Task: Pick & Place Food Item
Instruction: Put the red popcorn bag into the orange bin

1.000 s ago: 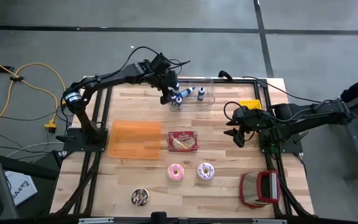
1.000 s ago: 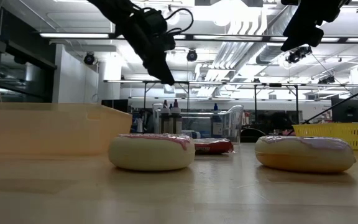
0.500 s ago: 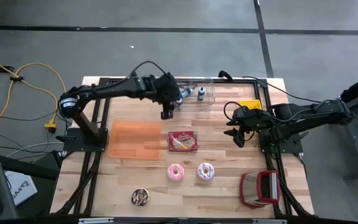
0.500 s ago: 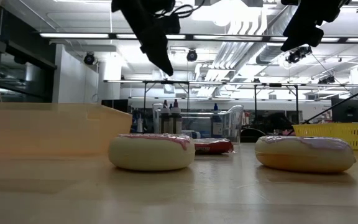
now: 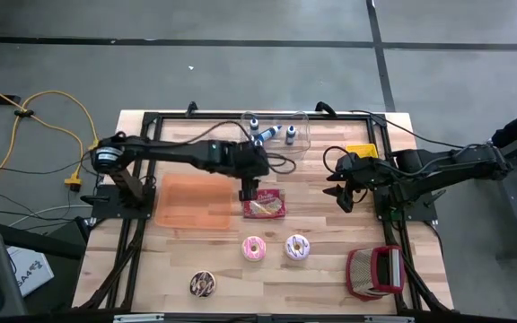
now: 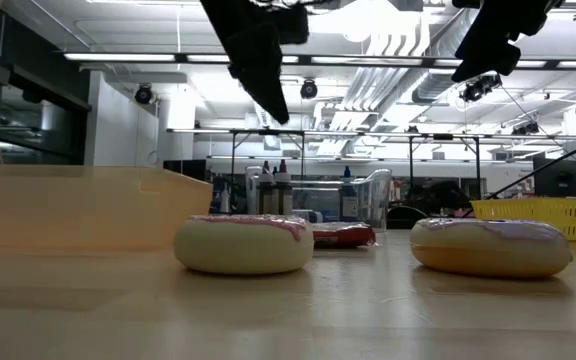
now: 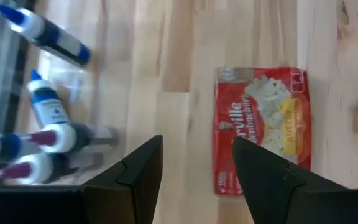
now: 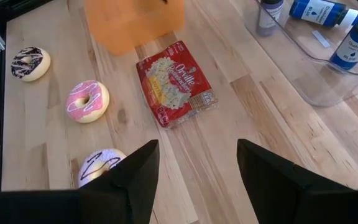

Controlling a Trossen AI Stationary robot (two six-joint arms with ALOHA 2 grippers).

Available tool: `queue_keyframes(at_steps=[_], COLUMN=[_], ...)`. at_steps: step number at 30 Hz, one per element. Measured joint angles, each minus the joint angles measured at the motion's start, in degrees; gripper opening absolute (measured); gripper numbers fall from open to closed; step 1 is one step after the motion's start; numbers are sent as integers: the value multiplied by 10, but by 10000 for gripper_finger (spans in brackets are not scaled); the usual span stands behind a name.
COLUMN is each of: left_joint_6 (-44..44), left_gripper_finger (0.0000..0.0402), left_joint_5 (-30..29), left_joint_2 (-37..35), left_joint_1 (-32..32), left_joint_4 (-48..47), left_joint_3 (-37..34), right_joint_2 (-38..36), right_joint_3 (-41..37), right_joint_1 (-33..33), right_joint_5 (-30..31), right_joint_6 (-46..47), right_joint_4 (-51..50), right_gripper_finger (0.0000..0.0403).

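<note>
A red popcorn packet (image 5: 265, 205) lies flat on the wooden table's middle. In the left wrist view the popcorn packet (image 7: 263, 124) shows just ahead of the fingers. A pink donut (image 5: 254, 248) and a white donut with purple lines (image 5: 296, 247) sit nearer the front edge, with a chocolate donut (image 5: 203, 284) at the front left. My left gripper (image 5: 248, 190) hangs open in the air above the packet's far left corner, and in its own view the left gripper (image 7: 197, 180) has nothing between the fingers. My right gripper (image 5: 341, 196) waits open in the air at the right.
An orange tray (image 5: 196, 199) lies left of the packet. A clear bin (image 5: 281, 135) with small bottles stands at the far edge. A yellow basket (image 5: 359, 150) is at the far right and a red and white object (image 5: 375, 272) at the front right.
My left gripper has swung from above the clear bin at the far edge toward the table's near edge, at about the same height, and now hangs over the popcorn packet's far left corner. It stays open.
</note>
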Motion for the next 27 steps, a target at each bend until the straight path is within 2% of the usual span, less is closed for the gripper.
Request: queue_keyframes(at_steps=[5, 15, 27], left_joint_6=[-31, -101, -122], left_gripper_finger=[184, 184, 184], left_joint_5=[-28, -34, -182], left_joint_2=[36, 59, 84], left_joint_1=[-30, -68, -153], left_joint_4=[5, 23, 78], left_joint_3=[0, 0, 1], right_joint_2=[0, 0, 0], right_joint_3=[0, 0, 0], right_joint_1=[0, 0, 0], right_joint_5=[0, 0, 0], right_joint_6=[0, 0, 0], right_joint_4=[5, 12, 20], right_gripper_finger=[204, 204, 204])
